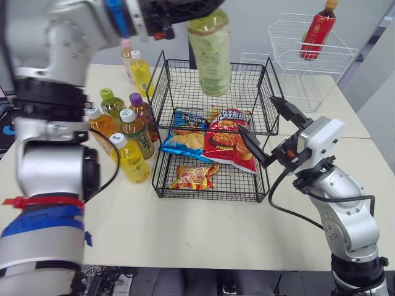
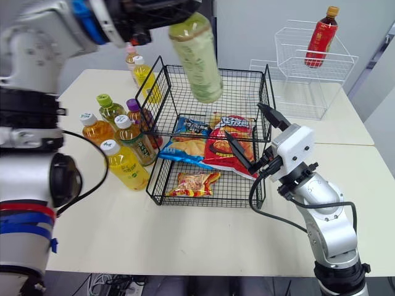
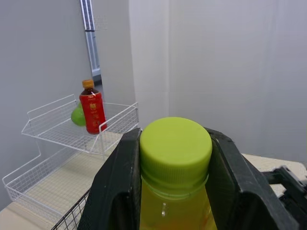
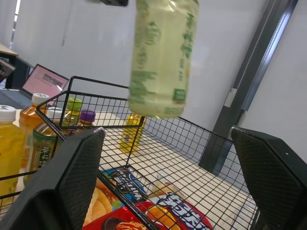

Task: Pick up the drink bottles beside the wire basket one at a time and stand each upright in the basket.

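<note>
My left gripper [image 1: 185,11] is shut on the neck of a pale green tea bottle [image 1: 210,52], which hangs slightly tilted above the back half of the black wire basket [image 1: 162,80]. In the left wrist view both fingers [image 3: 120,182] clamp just under the bottle's green cap [image 3: 175,148]. Several more drink bottles [image 1: 129,157] stand upright on the table just left of the basket. My right gripper [image 1: 268,126] is open and holds nothing, at the basket's right rim.
Snack bags [image 1: 225,139] lie on the basket floor, a small one [image 1: 192,176] in front. A white wire rack [image 1: 290,46] at the back right carries a red bottle [image 1: 318,31]. A laptop [image 4: 45,79] sits beyond the bottles.
</note>
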Robot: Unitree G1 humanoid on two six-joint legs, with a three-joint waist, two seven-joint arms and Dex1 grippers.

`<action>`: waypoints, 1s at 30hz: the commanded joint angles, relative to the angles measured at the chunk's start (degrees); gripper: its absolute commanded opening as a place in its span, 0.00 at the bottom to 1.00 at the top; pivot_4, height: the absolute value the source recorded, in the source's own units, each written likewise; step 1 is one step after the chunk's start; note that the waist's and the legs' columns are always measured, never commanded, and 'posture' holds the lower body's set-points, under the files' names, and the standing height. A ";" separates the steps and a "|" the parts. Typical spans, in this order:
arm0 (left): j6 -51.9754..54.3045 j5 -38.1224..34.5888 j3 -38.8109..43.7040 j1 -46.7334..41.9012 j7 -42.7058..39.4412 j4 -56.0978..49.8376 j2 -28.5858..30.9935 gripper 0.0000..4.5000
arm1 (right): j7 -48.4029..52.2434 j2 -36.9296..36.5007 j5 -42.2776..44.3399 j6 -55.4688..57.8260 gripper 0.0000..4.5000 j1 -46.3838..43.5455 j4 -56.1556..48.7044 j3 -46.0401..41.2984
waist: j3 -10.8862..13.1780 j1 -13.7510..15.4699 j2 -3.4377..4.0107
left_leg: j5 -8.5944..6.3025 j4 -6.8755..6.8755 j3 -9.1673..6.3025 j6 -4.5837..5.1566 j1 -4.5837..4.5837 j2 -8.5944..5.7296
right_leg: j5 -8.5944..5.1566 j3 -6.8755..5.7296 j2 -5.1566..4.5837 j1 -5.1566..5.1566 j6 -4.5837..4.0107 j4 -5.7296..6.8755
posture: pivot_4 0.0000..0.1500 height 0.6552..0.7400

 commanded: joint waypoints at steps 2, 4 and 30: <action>-12.06 8.17 -0.12 -5.03 -0.89 10.74 -5.25 0.31 | -3.59 1.55 -3.32 -0.32 1.00 0.64 -3.58 0.65 | 0.00 -0.11 0.00 | 0.00 0.00 0.04 0.00 -0.01 0.00 | 0.00 0.04 0.00 -0.04 0.00 0.00 | 1.00 1.00; -17.03 11.41 0.01 -6.58 -0.09 16.85 -7.92 0.31 | -4.67 2.22 -4.45 -0.07 1.00 1.20 -4.34 1.16 | 0.00 -0.09 0.00 | 0.00 0.00 0.06 0.00 -0.06 0.00 | 0.00 0.05 0.00 -0.12 0.00 0.02 | 1.00 1.00; -33.08 23.99 7.91 -11.49 3.63 37.58 -18.94 0.93 | -6.43 5.53 -7.73 -0.53 1.00 2.00 -4.47 2.33 | 0.00 -0.26 0.00 | 0.00 0.07 0.08 0.00 -0.13 0.00 | 0.00 0.07 0.04 -0.19 0.00 0.07 | 1.00 1.00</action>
